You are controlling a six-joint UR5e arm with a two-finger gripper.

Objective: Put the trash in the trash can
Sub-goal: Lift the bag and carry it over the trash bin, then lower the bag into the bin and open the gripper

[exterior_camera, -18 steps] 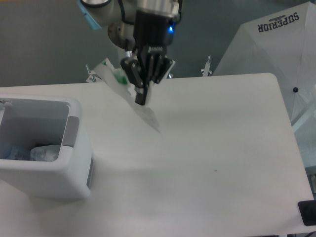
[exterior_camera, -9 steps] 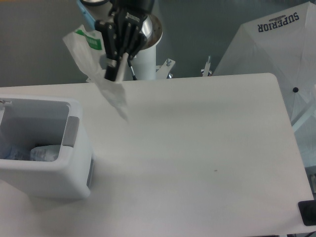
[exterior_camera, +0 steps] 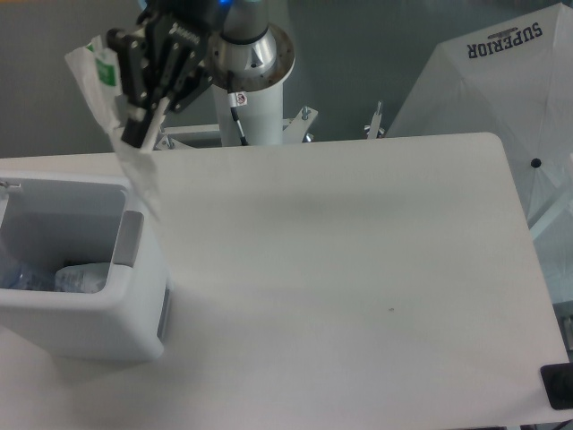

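Observation:
My gripper [exterior_camera: 134, 125] is shut on a crumpled clear plastic wrapper [exterior_camera: 103, 90] with a white and green label. The wrapper hangs in the air, and its lower end trails down over the far right rim of the trash can [exterior_camera: 134, 269]. The can is a boxy white bin with a grey side panel, standing at the table's left edge. A crushed clear bottle [exterior_camera: 76, 278] lies inside the can at the bottom.
The arm's white base column [exterior_camera: 251, 112] rises behind the table's far edge. A white umbrella-like cover marked SUPERIOR [exterior_camera: 501, 81] stands off the table at the right. A dark object [exterior_camera: 557, 387] sits at the lower right corner.
The gripper has carried the wrapper up and to the left, from above the table's back middle to above the can's far right rim.

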